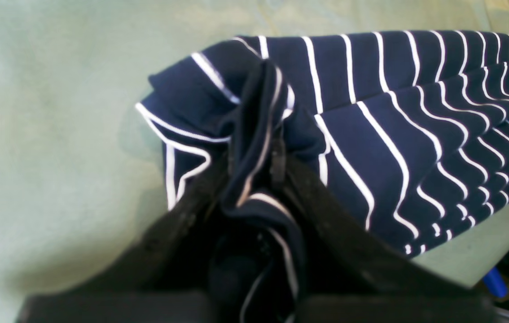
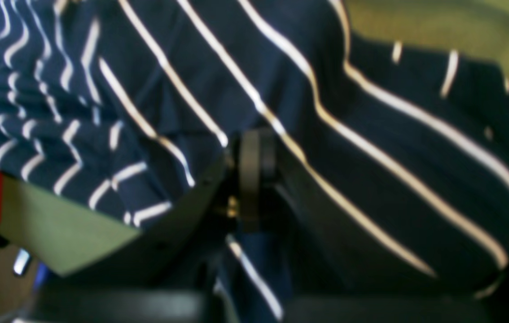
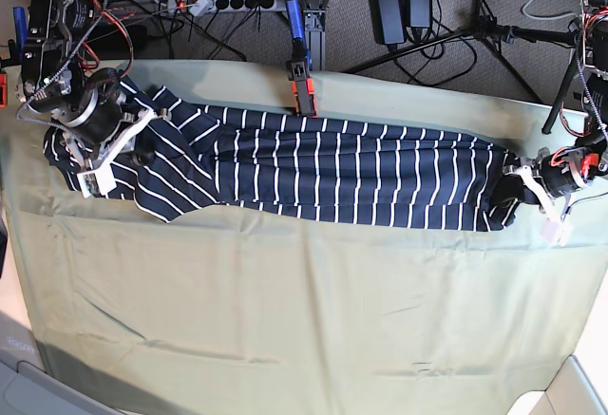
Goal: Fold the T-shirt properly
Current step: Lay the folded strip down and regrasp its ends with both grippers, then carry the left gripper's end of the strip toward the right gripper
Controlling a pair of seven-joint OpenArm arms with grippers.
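Note:
The T-shirt (image 3: 323, 173), dark navy with thin white stripes, lies stretched in a long band across the far half of the olive-green cloth. At the band's right end in the base view, my left gripper (image 3: 510, 187) pinches a bunched edge. The left wrist view shows the left gripper (image 1: 263, 161) with its jaws closed on gathered folds of the T-shirt (image 1: 371, 112). At the band's left end, my right gripper (image 3: 133, 154) sits in the fabric. In the right wrist view the right gripper (image 2: 254, 148) is shut, with the T-shirt (image 2: 371, 134) draped over and between its fingers.
The olive-green table cloth (image 3: 304, 311) covers the table, lightly wrinkled near the front. A red and black clamp (image 3: 302, 87) stands at the far edge just behind the shirt. Behind the table are a power strip (image 3: 228, 2), cables and tripod legs (image 3: 494, 30).

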